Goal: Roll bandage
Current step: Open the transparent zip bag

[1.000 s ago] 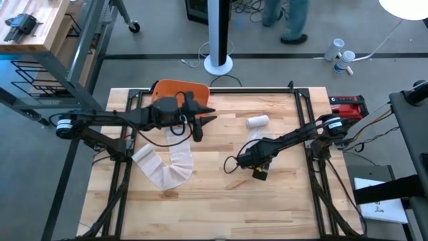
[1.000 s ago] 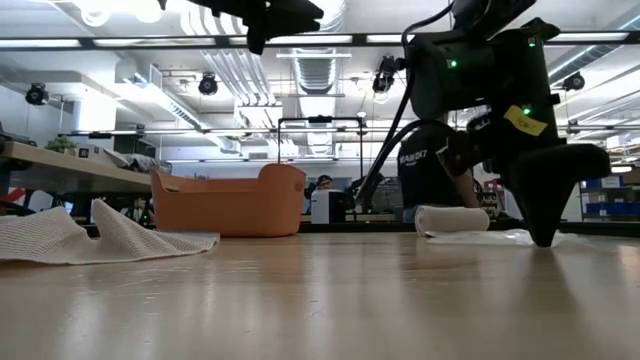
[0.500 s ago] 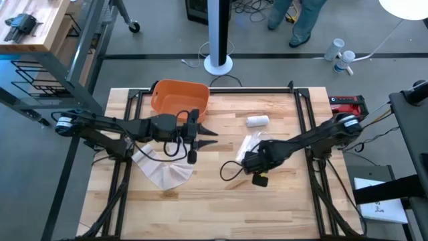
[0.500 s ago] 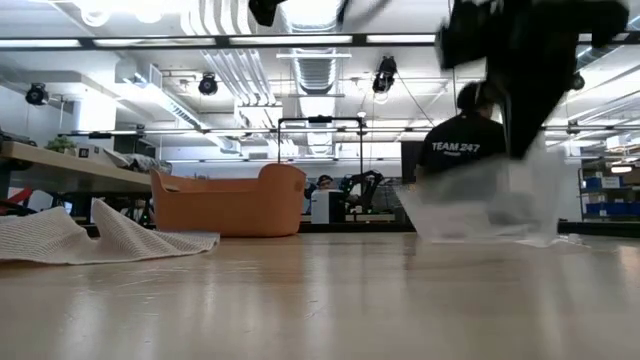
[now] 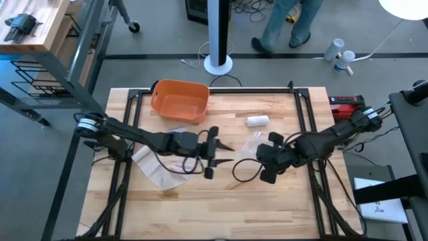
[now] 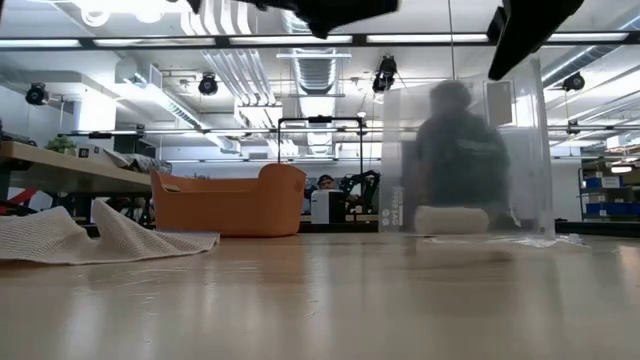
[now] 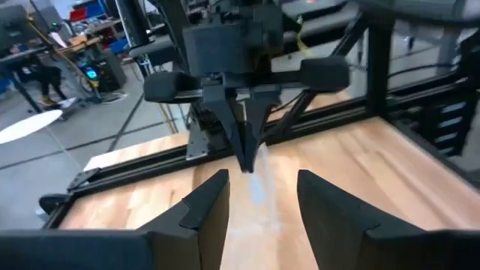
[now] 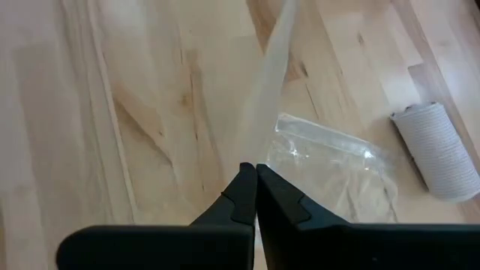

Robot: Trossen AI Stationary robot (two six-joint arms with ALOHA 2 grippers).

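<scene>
From above, your right hand hangs beside the small white rolled bandage, pinched shut on a clear plastic bag. Your left hand is open over bare tabletop. In the right wrist view the bag trails near that roll; lifting could drag it away.

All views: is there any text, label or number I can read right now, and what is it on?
None can be read in any view.
Person's shirt, low view: blurred behind the lifted clear bag, unreadable.
Red box off the table's right edge: any label is too small.
Paper at lower right, high view: marks are too small.
</scene>
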